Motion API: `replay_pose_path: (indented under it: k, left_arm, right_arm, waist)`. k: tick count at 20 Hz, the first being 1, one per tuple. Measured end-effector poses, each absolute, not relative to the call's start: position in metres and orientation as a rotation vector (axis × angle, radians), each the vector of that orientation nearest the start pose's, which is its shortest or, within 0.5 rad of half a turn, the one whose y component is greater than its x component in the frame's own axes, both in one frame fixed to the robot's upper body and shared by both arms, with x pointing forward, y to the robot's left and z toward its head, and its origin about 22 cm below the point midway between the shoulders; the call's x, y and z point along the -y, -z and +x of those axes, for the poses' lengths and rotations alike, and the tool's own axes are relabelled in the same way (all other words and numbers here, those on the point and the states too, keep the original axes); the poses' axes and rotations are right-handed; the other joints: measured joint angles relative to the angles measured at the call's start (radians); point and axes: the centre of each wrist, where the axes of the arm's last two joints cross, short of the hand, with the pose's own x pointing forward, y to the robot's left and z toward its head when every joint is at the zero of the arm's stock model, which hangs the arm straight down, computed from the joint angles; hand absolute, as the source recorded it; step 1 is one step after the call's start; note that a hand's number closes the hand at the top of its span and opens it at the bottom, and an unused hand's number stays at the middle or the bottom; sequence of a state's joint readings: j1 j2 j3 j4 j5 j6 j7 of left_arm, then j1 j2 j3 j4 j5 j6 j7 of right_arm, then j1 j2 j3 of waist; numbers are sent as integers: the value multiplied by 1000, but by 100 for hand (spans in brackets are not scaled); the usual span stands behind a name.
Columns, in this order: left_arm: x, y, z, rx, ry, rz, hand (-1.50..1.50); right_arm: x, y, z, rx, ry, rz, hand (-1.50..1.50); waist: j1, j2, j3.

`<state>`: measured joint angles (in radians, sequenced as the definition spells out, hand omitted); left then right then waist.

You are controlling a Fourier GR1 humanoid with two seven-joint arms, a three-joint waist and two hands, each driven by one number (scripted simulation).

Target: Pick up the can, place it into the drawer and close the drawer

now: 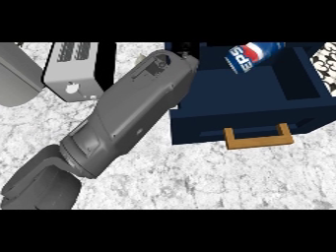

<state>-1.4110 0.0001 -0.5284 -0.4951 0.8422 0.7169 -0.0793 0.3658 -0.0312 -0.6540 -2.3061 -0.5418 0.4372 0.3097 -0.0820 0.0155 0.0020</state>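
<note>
The can is above the open drawer at one o'clock. The left hand is mostly hidden; its state can't be told.

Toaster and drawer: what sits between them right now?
In the head view, the robot's grey forearm crosses the counter between the toaster and the open blue drawer. The can is above the drawer.

Grey, blocky forearm with panel seams and round fittings.
</note>
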Motion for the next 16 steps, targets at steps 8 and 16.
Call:
replay_pose_path:
  k: [8,16]
  left_arm:
    - [14,-172,419,1639,-60,43,-150]
    - [12,-164,420,1644,-90,51,-150]
  right_arm:
    - [355,-133,91,1815,95,-114,-150]
    - [357,-136,97,1832,79,-110,-150]
  waist:
    - [-8,3,0]
    - [-15,6,0]
